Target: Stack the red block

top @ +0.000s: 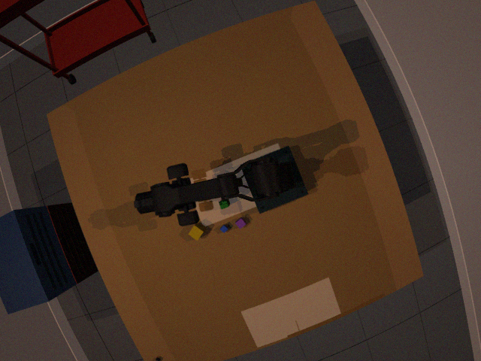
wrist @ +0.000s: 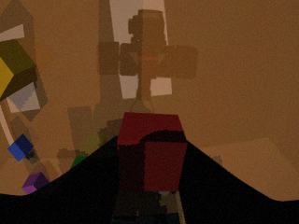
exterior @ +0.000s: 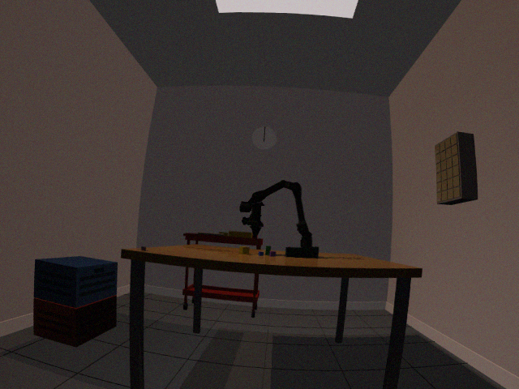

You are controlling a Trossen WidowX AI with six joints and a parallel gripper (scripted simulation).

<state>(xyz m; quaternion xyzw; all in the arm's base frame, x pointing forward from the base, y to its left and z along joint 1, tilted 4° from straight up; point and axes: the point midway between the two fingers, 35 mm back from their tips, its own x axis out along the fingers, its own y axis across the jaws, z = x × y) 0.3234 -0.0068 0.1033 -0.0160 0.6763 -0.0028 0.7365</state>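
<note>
The red block [wrist: 163, 165] is between the two dark fingers in the wrist view; I cannot make it out in either the top or the exterior view. My gripper [exterior: 255, 237] [wrist: 149, 146] is shut on it, points down and is raised above the table top. The green tower [top: 224, 204] [exterior: 268, 250] [wrist: 78, 162] stands upright on the table, beside the arm and between the gripper and the arm's base. In the wrist view the left finger hides most of it. The arm hides the fingers in the top view.
A yellow block [top: 196, 232] [exterior: 244, 250] [wrist: 5, 78], a small blue block [top: 224, 228] [exterior: 260, 254] [wrist: 20, 147] and a purple block [top: 240, 222] [exterior: 272, 254] [wrist: 35, 183] lie on the table near the tower. The arm's dark base plate [top: 267, 204] is beyond the tower.
</note>
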